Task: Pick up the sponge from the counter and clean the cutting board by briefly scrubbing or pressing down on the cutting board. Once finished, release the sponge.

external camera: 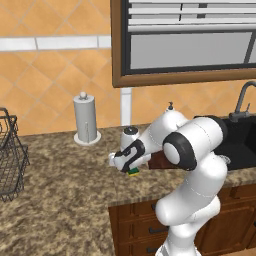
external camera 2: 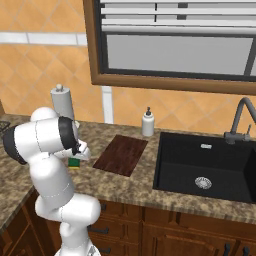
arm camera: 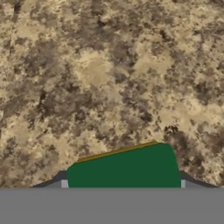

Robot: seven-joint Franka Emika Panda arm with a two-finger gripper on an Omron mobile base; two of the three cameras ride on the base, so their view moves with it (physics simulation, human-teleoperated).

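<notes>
The sponge [arm camera: 124, 168], dark green on top with a thin yellow edge, sits between my fingertips [arm camera: 64, 183]. My gripper [external camera: 131, 169] points down over the counter [external camera: 60, 200] and is open around the sponge [external camera: 133, 172], left of the cutting board. Seen from the right base, the sponge [external camera 2: 74, 163] is under my gripper [external camera 2: 75, 159], a short way left of the dark reddish-brown cutting board [external camera 2: 121, 155]. I cannot tell whether the sponge touches the granite. The arm hides most of the cutting board [external camera: 156, 161] from the left base camera.
A paper towel holder [external camera: 86, 120] stands at the back wall. A wire basket [external camera: 10, 155] sits at the far left. A soap dispenser [external camera 2: 147, 122] is behind the board. The black sink [external camera 2: 205, 167] and its faucet [external camera 2: 242, 120] lie to the right.
</notes>
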